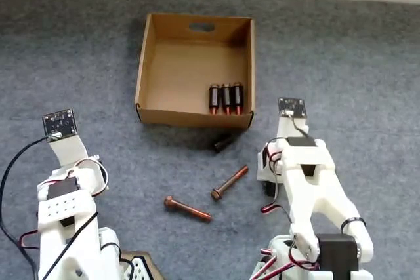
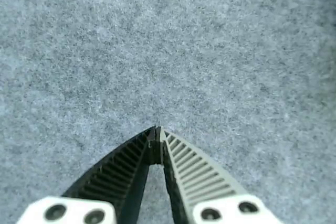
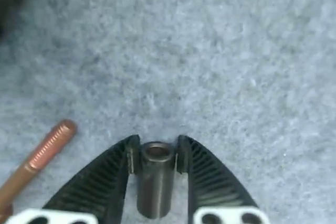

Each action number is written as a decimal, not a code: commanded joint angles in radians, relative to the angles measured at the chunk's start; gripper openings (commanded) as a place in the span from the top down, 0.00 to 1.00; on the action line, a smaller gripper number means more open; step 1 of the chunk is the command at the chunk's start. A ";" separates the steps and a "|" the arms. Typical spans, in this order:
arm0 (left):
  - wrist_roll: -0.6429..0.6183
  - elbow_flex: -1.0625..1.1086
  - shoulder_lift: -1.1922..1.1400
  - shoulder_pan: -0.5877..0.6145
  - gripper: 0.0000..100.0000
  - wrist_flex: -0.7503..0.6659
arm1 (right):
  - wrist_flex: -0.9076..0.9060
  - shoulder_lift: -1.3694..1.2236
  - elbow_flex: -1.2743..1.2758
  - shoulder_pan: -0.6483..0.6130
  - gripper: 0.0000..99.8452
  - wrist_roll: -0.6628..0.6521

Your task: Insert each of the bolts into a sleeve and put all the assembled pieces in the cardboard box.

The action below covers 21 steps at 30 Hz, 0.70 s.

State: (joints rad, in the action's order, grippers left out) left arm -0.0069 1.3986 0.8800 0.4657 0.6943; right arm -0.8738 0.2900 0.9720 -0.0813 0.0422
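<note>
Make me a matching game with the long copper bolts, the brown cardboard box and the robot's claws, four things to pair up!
Things
1. three assembled black-and-copper pieces
2. two long copper bolts
3. dark metal sleeve
4. left gripper

Places or states
A. shut, with nothing in it
B. lying on the grey carpet between the arms
C. inside the brown cardboard box
D. between the right gripper's open fingers

Pairs: 1-C, 2-B, 3-D, 4-A
</note>
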 commanded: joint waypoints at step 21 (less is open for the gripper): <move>-0.003 -0.031 0.002 0.002 0.97 -0.015 | -0.232 -0.012 -0.128 0.008 0.82 -0.008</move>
State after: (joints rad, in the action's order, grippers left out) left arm -0.0069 1.3986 0.8800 0.4657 0.6943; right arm -1.0917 0.2700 0.8738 -0.0783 0.0422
